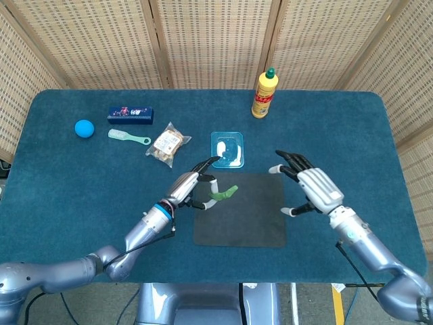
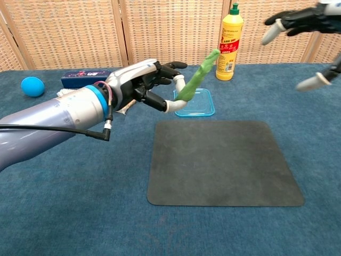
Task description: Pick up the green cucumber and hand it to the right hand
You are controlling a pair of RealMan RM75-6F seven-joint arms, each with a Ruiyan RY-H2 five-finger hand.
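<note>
The green cucumber (image 1: 224,194) (image 2: 196,78) is lifted off the table, pinched at its lower end by my left hand (image 1: 194,185) (image 2: 145,83) and tilted up to the right over the left part of the dark mat (image 1: 240,210) (image 2: 224,162). My right hand (image 1: 310,185) (image 2: 306,32) hovers open with its fingers spread at the mat's right side, apart from the cucumber. In the chest view only its fingers show at the top right corner.
A yellow bottle (image 1: 264,93) (image 2: 229,42) stands at the back. A blue lidded box (image 1: 227,148) (image 2: 196,103) lies behind the mat. On the left are a snack bag (image 1: 167,143), a green brush (image 1: 128,137), a blue carton (image 1: 130,114) and a blue ball (image 1: 84,128) (image 2: 32,86).
</note>
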